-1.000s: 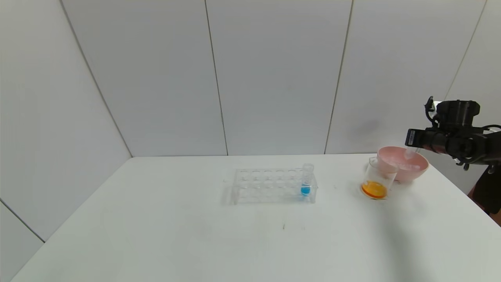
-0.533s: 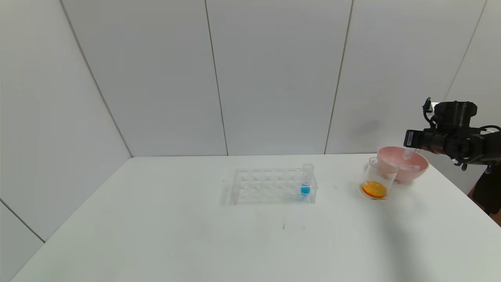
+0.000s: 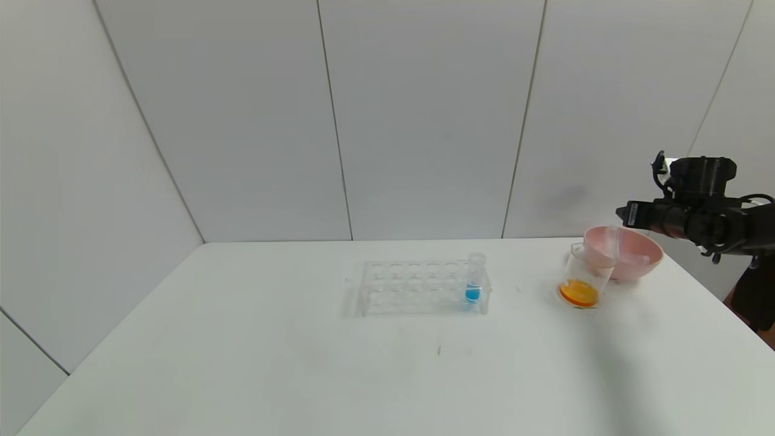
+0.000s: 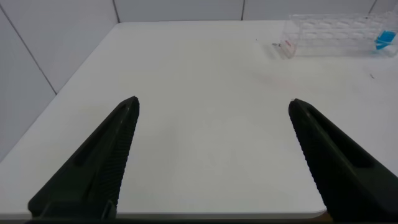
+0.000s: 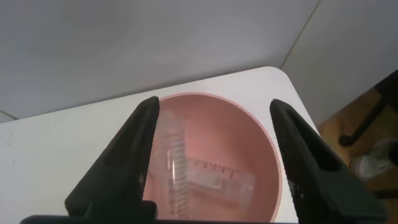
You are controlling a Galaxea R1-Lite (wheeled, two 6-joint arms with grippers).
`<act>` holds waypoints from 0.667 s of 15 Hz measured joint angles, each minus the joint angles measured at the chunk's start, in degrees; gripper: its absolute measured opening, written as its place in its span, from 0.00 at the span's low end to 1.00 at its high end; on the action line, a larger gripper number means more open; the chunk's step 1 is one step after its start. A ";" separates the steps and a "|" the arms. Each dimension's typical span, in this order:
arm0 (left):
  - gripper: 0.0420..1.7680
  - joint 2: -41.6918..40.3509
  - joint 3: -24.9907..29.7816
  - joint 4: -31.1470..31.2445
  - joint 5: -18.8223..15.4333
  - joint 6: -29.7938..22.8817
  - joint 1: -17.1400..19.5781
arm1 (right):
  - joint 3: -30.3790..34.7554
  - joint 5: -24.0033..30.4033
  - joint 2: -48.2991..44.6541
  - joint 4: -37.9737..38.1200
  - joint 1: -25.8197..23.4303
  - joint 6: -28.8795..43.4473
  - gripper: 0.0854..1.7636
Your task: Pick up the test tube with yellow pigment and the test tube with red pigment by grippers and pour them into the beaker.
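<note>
My right gripper (image 3: 623,213) hangs open just above the pink bowl (image 3: 636,261), off the table's far right corner. In the right wrist view the jaws (image 5: 214,106) stand wide apart over the bowl (image 5: 230,127). Two clear empty test tubes are in the bowl: one (image 5: 217,177) lies flat, the other (image 5: 166,155) (image 3: 611,242) is blurred beside one finger, free of the jaws. No yellow or red pigment shows in either. The beaker (image 3: 581,281) stands next to the bowl with orange liquid at its bottom. My left gripper (image 4: 211,106) is open and empty over the table's near left part.
A clear tube rack (image 3: 421,287) stands mid-table and holds a blue-bottomed tube (image 3: 473,281); it also shows in the left wrist view (image 4: 336,28). The white table (image 3: 303,363) ends just right of the bowl. Grey wall panels stand behind.
My right gripper held a tilted clear tube over the bowl; its jaws have opened and the tube has dropped into the bowl. The gripper barely moved.
</note>
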 joint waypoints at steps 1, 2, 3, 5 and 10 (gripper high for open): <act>0.97 0.00 0.00 0.00 0.00 0.00 0.00 | 0.20 0.00 -0.40 0.24 -0.02 0.00 0.75; 0.97 0.00 0.00 0.00 0.02 -0.02 0.00 | 0.61 0.09 -1.10 0.33 -0.02 0.00 0.77; 0.97 0.00 0.00 0.00 0.00 -0.02 0.00 | 1.38 0.16 -2.06 0.24 0.02 0.00 0.80; 0.97 0.00 0.00 0.00 0.02 -0.02 0.00 | 3.78 0.35 -4.79 0.13 0.55 0.00 0.83; 0.97 0.00 0.00 0.00 0.02 -0.02 0.00 | 13.73 0.29 -13.60 -0.77 7.39 0.24 0.90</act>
